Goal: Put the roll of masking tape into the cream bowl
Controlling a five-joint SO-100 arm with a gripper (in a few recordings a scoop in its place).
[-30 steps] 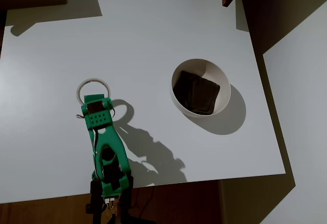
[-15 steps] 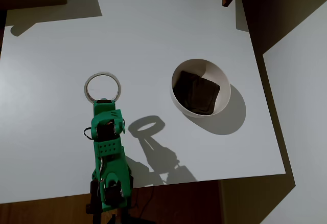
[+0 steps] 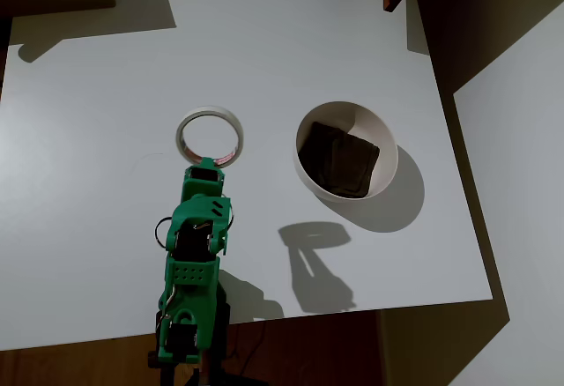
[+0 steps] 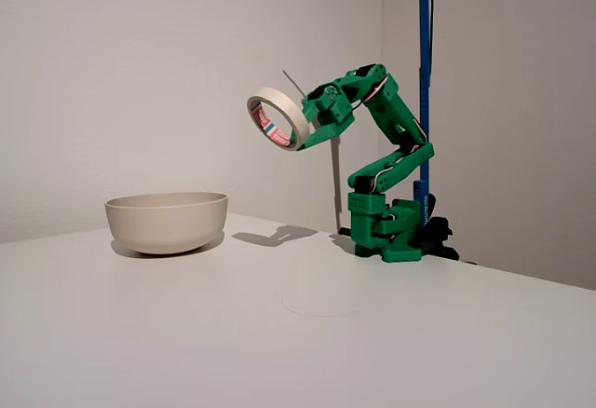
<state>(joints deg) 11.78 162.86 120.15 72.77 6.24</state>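
The roll of masking tape [image 3: 209, 136] [image 4: 278, 117] is a cream-white ring with red marks on its inner core. It hangs high above the table, tilted, with my green gripper [image 3: 204, 169] [image 4: 310, 125] shut on its near rim. The cream bowl [image 3: 346, 150] [image 4: 167, 221] rests on the white table, with a dark brown squarish patch in its bottom. In the overhead view the bowl lies to the right of the tape; in the fixed view it sits lower and to the left of it.
The white table [image 3: 264, 51] ends close to the bowl's right side in the overhead view. A blue pole [image 4: 424, 82] stands behind the arm's base [image 4: 386, 231]. The arm's shadow [image 3: 313, 258] falls below the bowl.
The gripper has lifted the tape off the table and carried it up and to the right toward the bowl in the overhead view. The arm's shadow has shifted right too.
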